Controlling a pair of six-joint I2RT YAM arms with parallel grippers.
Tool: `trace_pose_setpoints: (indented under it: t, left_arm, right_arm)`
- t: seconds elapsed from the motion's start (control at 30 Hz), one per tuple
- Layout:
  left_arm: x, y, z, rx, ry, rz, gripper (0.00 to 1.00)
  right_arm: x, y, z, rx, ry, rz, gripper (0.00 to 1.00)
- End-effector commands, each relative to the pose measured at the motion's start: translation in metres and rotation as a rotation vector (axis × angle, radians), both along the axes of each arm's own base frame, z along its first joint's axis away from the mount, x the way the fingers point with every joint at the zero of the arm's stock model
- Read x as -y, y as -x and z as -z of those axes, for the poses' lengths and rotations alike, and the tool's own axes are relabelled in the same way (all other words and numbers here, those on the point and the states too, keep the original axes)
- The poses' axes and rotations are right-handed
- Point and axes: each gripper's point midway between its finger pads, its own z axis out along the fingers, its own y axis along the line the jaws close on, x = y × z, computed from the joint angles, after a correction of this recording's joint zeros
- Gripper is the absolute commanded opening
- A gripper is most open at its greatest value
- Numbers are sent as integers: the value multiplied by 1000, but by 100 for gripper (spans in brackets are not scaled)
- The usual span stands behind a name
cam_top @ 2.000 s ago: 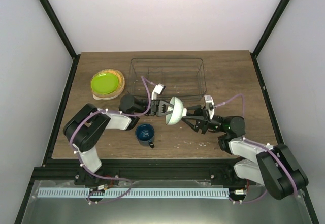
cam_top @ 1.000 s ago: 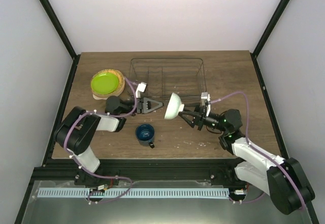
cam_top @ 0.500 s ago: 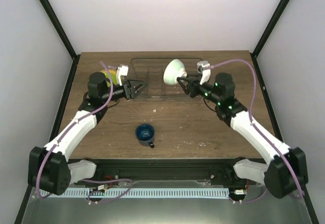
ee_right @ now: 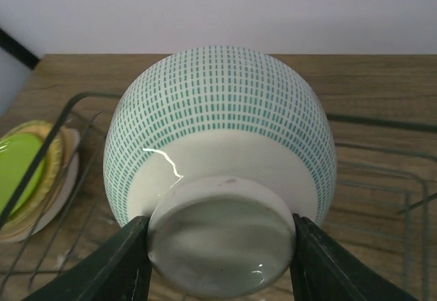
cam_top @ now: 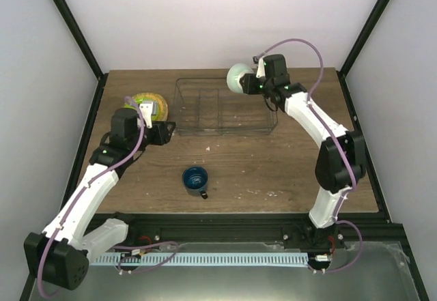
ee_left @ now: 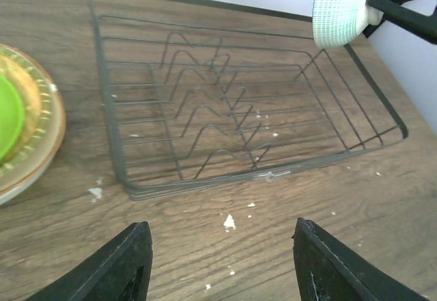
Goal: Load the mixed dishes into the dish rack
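- Nearest you: blue mug (cam_top: 195, 179), upright on the table (cam_top: 273, 171).
- Your left pincer (ee_left: 222, 246) spread apart, empty, short of the rack (cam_top: 222, 106); plate stack (cam_top: 149, 104) left of it.
- Your right pincer (ee_right: 220, 243) clamped on mint bowl (cam_top: 237, 78) by its foot, above rack's far edge.

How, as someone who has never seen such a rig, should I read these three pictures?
Two white-and-black robot arms stand at a brown wooden table. One picture looks down from overhead; the other two come from cameras on the wrists. On the table: a dark wire dish rack, a small dark blue mug, and a lime-green plate atop tan plates. The right arm has its jaws shut on a white bowl with mint-green dashes, above the rack's far edge. The left arm has its jaws open and empty, facing the rack.
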Motion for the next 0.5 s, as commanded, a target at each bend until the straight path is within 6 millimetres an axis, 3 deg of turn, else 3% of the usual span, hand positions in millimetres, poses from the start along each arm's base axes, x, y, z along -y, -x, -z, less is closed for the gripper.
trace_pose_setpoints:
  t: [0.0,0.2,0.47]
  left_arm:
    - [-23,8,11,-9,-91,-81,58]
    - [-21,10,14,-22,-82,-70,59]
    - [-14,10,20,-38,-70,-39,59]
  right_arm:
    - [16,-27,-18,6,81,70,10]
    - [18,-53,11,-106,181,100,10]
    - [37,-46,42,-200,303,144,11]
